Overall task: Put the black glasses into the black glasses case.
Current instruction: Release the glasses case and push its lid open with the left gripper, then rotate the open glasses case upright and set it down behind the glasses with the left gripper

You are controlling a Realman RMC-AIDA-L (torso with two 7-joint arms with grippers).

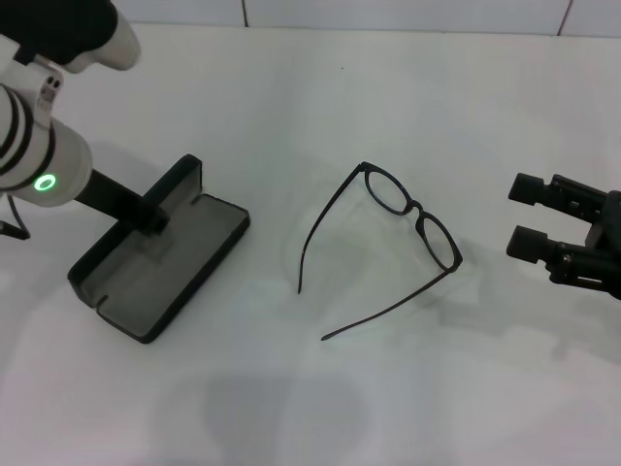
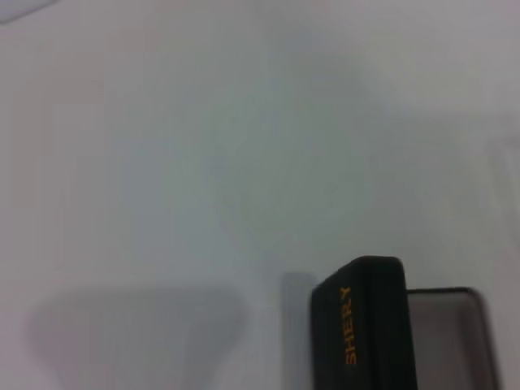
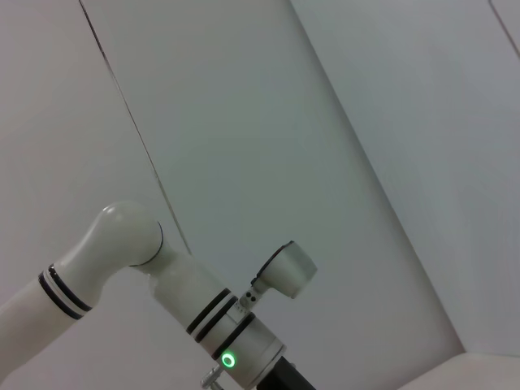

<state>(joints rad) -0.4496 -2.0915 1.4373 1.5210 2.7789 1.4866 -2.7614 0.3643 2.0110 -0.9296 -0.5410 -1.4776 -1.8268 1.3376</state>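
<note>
Two arms frame the white table (image 1: 320, 87); we read from the robot's left. Left gripper (image 1: 152, 217): at the rear of the open case (image 1: 160, 262), seemingly on the hinge where lid (image 1: 175, 182) meets tray; we cannot tell whether its fingers are spread or pressed together. Case: lid raised, grey lining exposed, nothing inside; the left wrist view shows the lid edge with its orange lettering (image 2: 348, 325). Centre: glasses (image 1: 408, 218) on the table, well apart from the case, temples unfolded and pointing toward the robot. Right gripper (image 1: 529, 214): to the right of the glasses and well above the table, jaws spread, holding nothing. Handling, as we judge it: the glasses are light, thin and fragile, with lenses that smudge and slip; we would pinch the bridge or the frame's rim, not the springy temples; these likely need folding before the tray accepts them.
</note>
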